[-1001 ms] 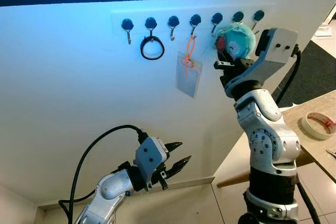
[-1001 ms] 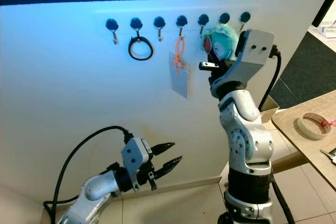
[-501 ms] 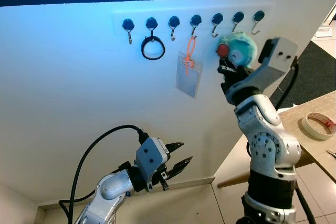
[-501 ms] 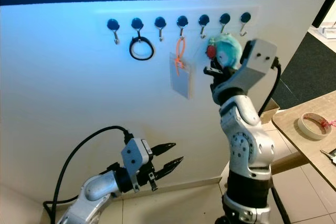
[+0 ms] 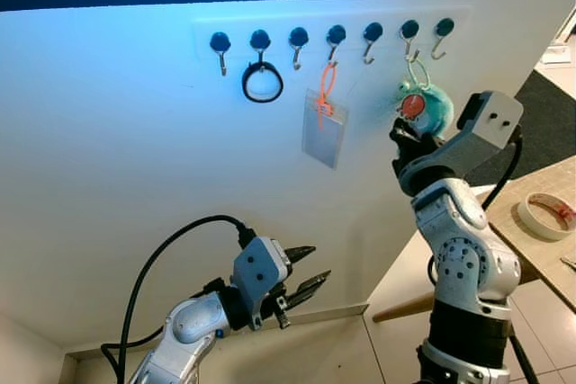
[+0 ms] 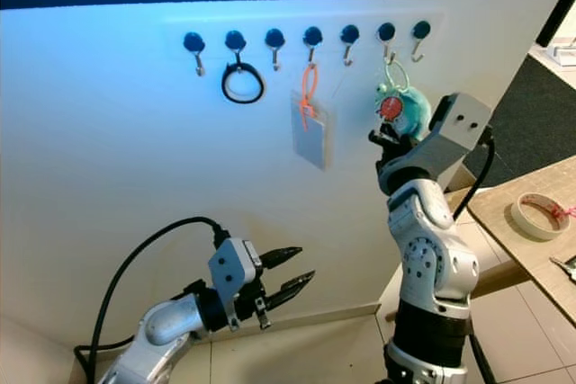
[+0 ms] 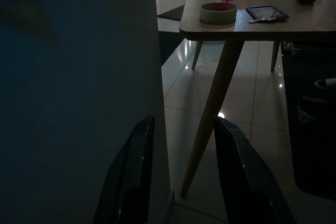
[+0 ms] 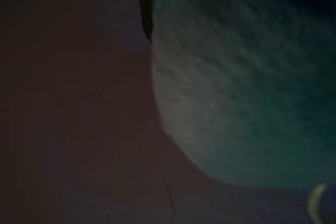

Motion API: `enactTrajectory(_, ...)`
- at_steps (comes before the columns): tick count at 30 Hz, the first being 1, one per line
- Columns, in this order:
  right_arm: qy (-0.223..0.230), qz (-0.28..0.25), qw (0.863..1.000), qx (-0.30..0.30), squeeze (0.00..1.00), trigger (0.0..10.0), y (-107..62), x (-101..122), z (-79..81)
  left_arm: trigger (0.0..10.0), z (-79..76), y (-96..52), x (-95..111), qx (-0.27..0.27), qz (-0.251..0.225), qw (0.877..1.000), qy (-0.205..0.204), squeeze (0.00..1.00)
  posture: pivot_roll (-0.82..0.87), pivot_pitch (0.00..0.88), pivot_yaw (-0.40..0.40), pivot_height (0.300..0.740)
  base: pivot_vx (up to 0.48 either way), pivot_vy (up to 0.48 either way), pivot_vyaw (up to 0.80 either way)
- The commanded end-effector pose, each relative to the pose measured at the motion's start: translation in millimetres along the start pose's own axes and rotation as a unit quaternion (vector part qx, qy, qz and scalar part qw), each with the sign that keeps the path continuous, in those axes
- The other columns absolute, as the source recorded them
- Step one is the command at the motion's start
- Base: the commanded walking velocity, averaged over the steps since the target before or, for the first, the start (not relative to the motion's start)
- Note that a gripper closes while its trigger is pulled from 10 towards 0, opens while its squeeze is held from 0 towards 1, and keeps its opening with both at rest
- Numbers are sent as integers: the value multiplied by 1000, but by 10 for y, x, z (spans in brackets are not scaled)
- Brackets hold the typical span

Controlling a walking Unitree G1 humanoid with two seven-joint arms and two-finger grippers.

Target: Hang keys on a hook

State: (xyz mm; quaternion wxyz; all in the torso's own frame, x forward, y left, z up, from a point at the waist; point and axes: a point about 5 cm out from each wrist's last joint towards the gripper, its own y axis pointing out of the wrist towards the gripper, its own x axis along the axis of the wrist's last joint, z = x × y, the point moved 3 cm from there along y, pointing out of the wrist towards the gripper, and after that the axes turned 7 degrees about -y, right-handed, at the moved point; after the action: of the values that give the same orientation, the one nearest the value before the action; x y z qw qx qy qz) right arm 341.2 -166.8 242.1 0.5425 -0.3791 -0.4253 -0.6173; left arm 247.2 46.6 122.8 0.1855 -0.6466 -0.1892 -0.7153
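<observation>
A teal plush keychain (image 5: 427, 102) with a red patch hangs by its thin ring (image 5: 417, 71) from the second hook from the right (image 5: 409, 31) in a row of dark-capped wall hooks. My right gripper (image 5: 402, 135) sits just under the plush and against it, lower than the hook. In the right wrist view the teal plush (image 8: 241, 87) is very close and the white wall lies beside it. My left gripper (image 5: 317, 261) hangs low near the wall's foot, open and holding nothing, its two fingers (image 7: 131, 182) apart.
A black ring (image 5: 262, 85) hangs on the second hook from the left. An orange lanyard with a clear badge (image 5: 324, 125) hangs on the fourth. A wooden table (image 5: 513, 200) at the right carries a tape roll (image 5: 543, 214). A table leg (image 7: 210, 124) stands on the tiled floor.
My right gripper has dropped and moved right with the plush keychain. The ring now sits on the second hook from the right and the plush hangs below it. The left arm has not moved.
</observation>
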Motion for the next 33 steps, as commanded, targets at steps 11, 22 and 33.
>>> enactTrajectory(11, -41, 46, 998, 1, 1000, 10000, -55, -226, -30, 10000, -50, -6, -11, -10, 3, 1000, -3, 0, 41, 130, -14, 740, 0, 0, 0)
enactTrajectory(22, -78, 37, 996, 24, 0, 10000, -93, -282, 14, 10000, -47, -1, -11, -9, 1, 1000, -4, 0, 35, 124, -12, 740, 0, 0, 0)
enactTrajectory(33, -310, 221, 915, 133, 0, 10000, -788, -1756, -434, 10000, 71, -151, -383, 58, 61, 996, -35, 0, 34, 110, -18, 740, 0, 0, 0)
